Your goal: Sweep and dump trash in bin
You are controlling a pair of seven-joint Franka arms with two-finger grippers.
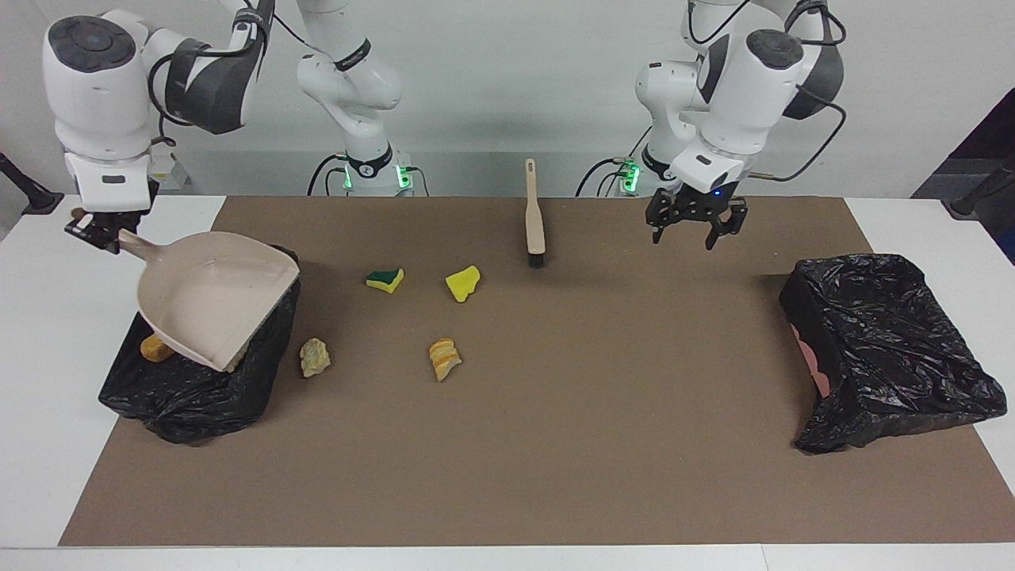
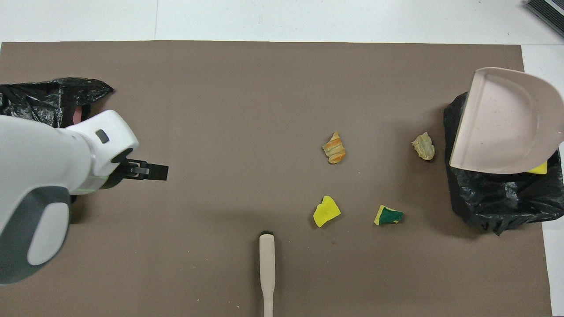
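Observation:
My right gripper (image 1: 97, 231) is shut on the handle of the beige dustpan (image 1: 212, 300), which hangs tilted over the black-bagged bin (image 1: 194, 388) at the right arm's end. An orange chunk (image 1: 155, 347) and a yellow bit (image 2: 538, 167) of trash show in that bin beneath the pan. Loose trash lies on the brown mat: a pale lump (image 1: 315, 357), a striped chunk (image 1: 444, 358), a yellow sponge (image 1: 462, 283) and a green-topped sponge (image 1: 384, 279). My left gripper (image 1: 696, 228) hangs open and holding nothing over the mat.
The beige brush (image 1: 534, 214) rests on the mat near the robots, with its bristle end pointing away from them. A second black-bagged bin (image 1: 888, 349) sits at the left arm's end. White table (image 1: 47, 444) borders the mat.

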